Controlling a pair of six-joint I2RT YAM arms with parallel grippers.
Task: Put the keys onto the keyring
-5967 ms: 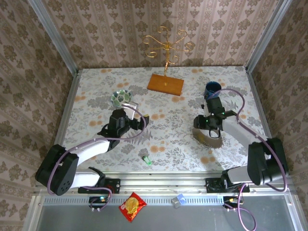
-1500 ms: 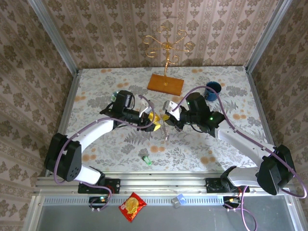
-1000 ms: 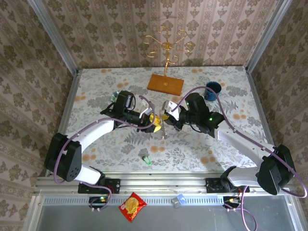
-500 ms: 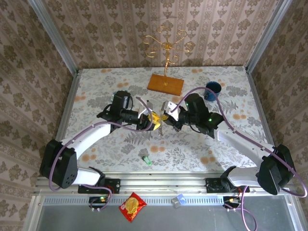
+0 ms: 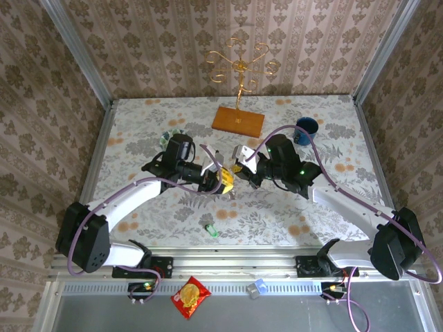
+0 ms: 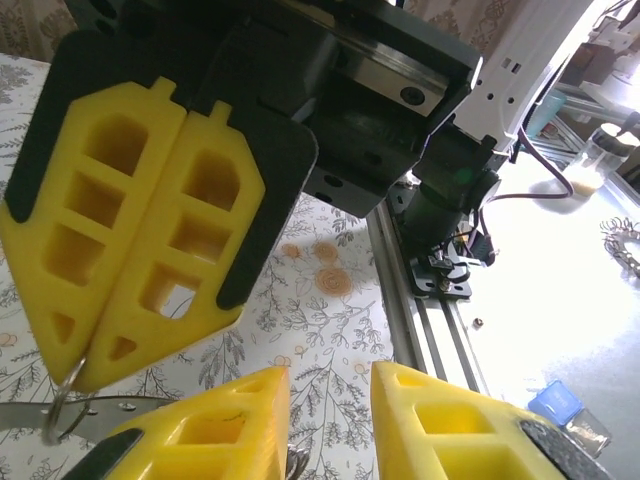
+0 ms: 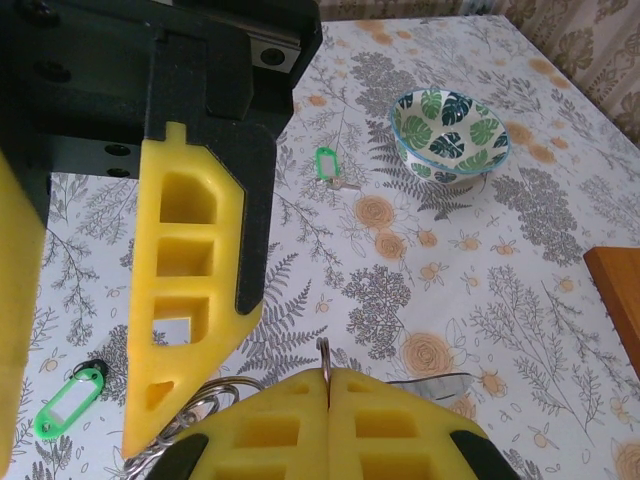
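Observation:
My right gripper (image 7: 329,376) is shut on the keyring (image 7: 324,353), a thin grey metal hoop that stands up between its yellow pads. More of the hoop and flat silvery keys hang below at the left (image 7: 190,415). In the top view both grippers meet at mid-table, left gripper (image 5: 223,180) against right gripper (image 5: 239,170). In the left wrist view, my left gripper (image 6: 328,388) has its jaws apart with bare tablecloth showing through the gap. It sits just under the right gripper's shut fingers (image 6: 130,230). Two green-headed keys (image 7: 327,164) (image 7: 68,402) lie on the cloth; one (image 5: 211,230) is near the front edge.
A patterned green-white bowl (image 7: 450,135) stands behind the left arm (image 5: 173,138). A blue mug (image 5: 306,129) is at the back right. The gold hanger's wooden base (image 5: 238,121) is at the back centre. A red snack packet (image 5: 190,297) lies off the table in front.
My left gripper has edged toward the right gripper and its jaws have narrowed. The right gripper has risen and moved to mid-table, shut on the keyring.

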